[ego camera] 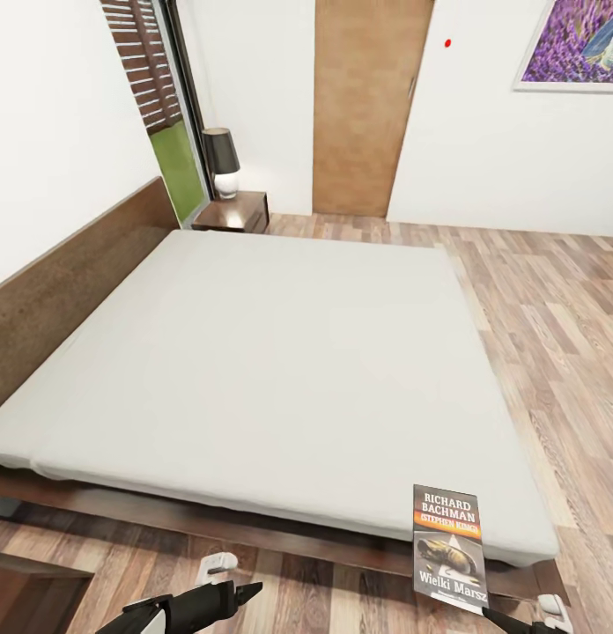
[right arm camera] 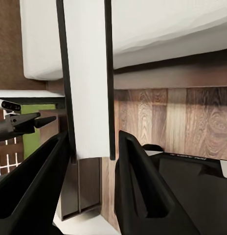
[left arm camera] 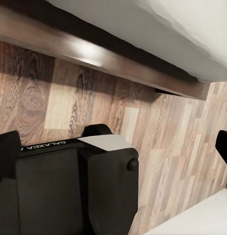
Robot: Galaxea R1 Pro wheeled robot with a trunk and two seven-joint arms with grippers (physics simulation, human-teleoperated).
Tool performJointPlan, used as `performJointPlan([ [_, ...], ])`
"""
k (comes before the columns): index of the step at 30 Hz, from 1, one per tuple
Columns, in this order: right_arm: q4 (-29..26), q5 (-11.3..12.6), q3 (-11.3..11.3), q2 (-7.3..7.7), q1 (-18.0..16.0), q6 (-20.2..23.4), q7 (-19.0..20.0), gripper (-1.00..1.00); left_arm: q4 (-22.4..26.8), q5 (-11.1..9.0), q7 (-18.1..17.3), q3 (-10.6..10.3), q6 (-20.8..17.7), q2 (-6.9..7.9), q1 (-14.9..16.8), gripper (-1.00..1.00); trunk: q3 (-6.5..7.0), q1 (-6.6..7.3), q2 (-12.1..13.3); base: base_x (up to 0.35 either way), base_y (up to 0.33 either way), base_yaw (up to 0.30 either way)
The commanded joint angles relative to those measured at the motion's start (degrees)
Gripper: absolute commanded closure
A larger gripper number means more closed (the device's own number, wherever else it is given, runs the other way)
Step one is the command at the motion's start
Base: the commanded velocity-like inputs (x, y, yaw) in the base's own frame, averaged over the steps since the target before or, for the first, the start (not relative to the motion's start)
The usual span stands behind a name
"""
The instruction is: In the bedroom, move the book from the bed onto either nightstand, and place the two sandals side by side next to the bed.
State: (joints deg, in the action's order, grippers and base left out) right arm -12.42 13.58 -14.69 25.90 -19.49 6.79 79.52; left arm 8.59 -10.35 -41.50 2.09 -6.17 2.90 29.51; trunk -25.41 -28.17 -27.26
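While the small thin paperback book with its dark pictured cover, white "RICHARD BACHMAN" lettering and orange strip is held upright at the near corner of the large low bed, it is seen clamped edge-on between the black fingers of the right gripper. The left gripper is seen low over the wood-plank floor; its fingers are spread open and empty. A small dark reddish-brown nightstand, carrying a black-shaded lamp, is seen beyond the far corner. The book is judged lifted but not yet delivered; the sandals remain to be placed.
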Motion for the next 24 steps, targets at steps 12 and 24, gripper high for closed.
performJointPlan([
  [12, 0.03, 0.49, 0.27, 0.03, -0.02, 0.59, 0.18, 1.00, -0.01, -0.29, -0.24, 0.20, -0.62, 0.00, 0.02, -1.00, 1.04, -0.03, -0.07, 0.000, 0.000, 0.000],
  [24, 0.03, 0.49, 0.27, 0.03, -0.02, 0.59, 0.20, 1.00, -0.02, -0.29, -0.24, 0.20, -0.60, 0.00, 0.02, -1.00, 2.14, -0.03, -0.07, 0.000, 0.000, 0.000],
])
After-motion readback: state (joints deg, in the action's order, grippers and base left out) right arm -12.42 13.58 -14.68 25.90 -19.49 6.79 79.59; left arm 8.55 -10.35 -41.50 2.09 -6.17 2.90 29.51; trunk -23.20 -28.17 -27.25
